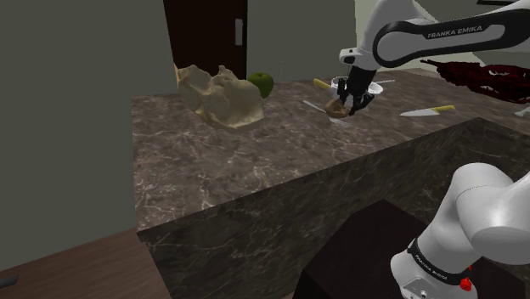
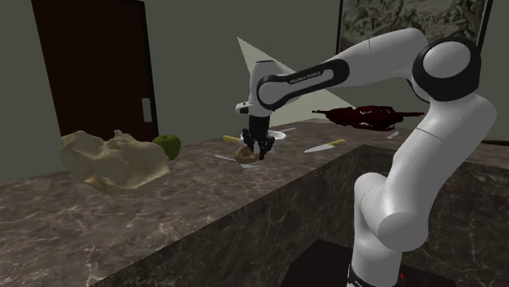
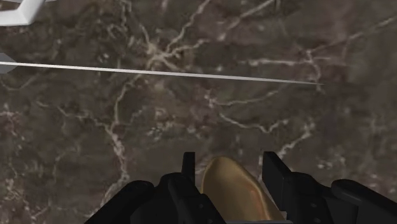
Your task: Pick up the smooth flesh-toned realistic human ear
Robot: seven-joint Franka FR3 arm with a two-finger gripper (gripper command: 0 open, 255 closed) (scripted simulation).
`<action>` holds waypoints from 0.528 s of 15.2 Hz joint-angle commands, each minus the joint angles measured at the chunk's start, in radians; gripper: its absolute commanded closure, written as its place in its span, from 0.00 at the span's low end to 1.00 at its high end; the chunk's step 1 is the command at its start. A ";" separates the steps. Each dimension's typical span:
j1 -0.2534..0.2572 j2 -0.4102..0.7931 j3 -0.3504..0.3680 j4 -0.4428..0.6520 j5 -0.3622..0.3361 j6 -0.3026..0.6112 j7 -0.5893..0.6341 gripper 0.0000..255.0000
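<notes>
Over on the far part of the dark marble counter (image 1: 255,161), the black gripper (image 1: 344,106) has its fingers clamped on the ear (image 1: 336,107). It's a smooth tan piece wedged between the two pads in the wrist view (image 3: 232,191), low over the stone, and I can't tell if it's fully clear of it. Going by the shoulder view with the gripper as the clock centre: a lumpy beige mass (image 1: 222,98) sits at 9 o'clock, well apart. A green apple (image 1: 261,82) is tucked just behind it, around 10. At 3 o'clock there's a yellow-handled knife (image 1: 429,110) lying flat, and a dark red heap (image 1: 476,76) at roughly 2. Nothing's crowding the fingers except a white shallow dish (image 1: 374,83) just behind the gripper at about 1 o'clock. Can't make out what's in it. A thin white sliver (image 3: 159,71) lies on the stone past the ear.
</notes>
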 commanded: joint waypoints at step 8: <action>0.006 -0.008 0.018 0.082 0.014 -0.091 -0.010 1.00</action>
